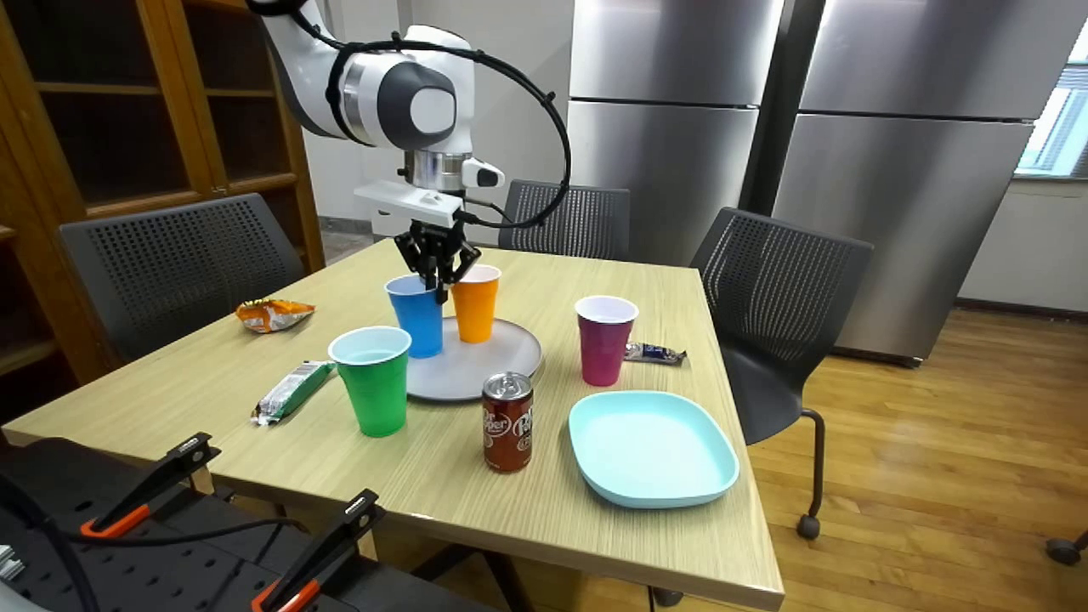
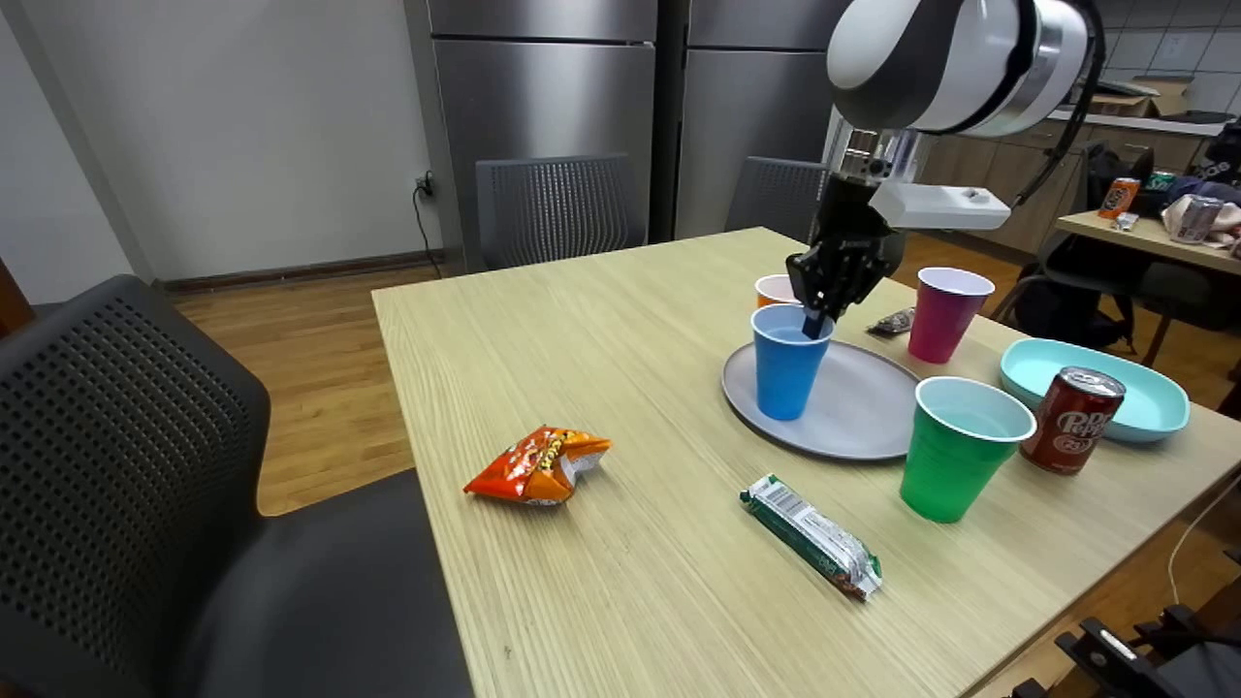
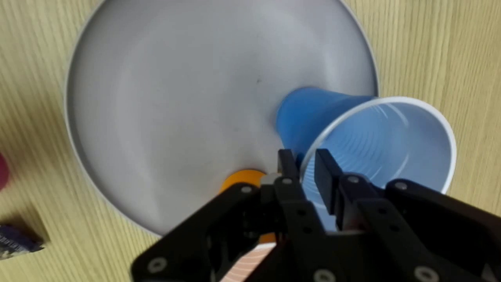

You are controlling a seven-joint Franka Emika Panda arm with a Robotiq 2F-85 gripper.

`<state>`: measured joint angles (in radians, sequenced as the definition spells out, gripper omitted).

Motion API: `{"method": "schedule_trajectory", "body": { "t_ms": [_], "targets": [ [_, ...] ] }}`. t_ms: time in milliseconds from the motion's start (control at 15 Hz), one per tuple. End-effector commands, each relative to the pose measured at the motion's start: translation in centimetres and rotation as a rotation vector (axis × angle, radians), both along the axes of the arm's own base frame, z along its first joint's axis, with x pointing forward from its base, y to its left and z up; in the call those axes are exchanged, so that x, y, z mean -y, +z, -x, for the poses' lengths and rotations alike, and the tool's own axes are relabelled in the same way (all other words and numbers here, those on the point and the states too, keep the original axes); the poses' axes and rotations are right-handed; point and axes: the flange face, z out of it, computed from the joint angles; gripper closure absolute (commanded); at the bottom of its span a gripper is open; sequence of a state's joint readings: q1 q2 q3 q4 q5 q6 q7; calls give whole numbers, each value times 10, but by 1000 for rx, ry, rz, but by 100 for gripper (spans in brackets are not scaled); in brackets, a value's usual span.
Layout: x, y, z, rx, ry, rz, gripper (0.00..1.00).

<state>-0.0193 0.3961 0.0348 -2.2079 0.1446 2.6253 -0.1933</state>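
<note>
While blue cup (image 2: pixel 787 376) stands on plate (image 3: pixel 188 98), fingers (image 3: pixel 326 176) narrowly parted, one inside cup.

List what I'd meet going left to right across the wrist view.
Level at the left edge, both cut off: magenta cup above, dark wrapper below → gray plate, from its left rim → orange cup → blue cup. I leave out the gripper: it overlaps both of those last cups.
</note>
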Motion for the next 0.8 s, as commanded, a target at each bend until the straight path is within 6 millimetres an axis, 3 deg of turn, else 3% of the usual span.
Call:
{"method": "schedule_trajectory", "body": {
  "t_ms": [0,400,733],
  "targets": [
    [-1,13,1,18,-1,19,48],
    [-1,36,0,50,20,34,3],
    [13,55,-7,64,8,38,0]
  ]
}}
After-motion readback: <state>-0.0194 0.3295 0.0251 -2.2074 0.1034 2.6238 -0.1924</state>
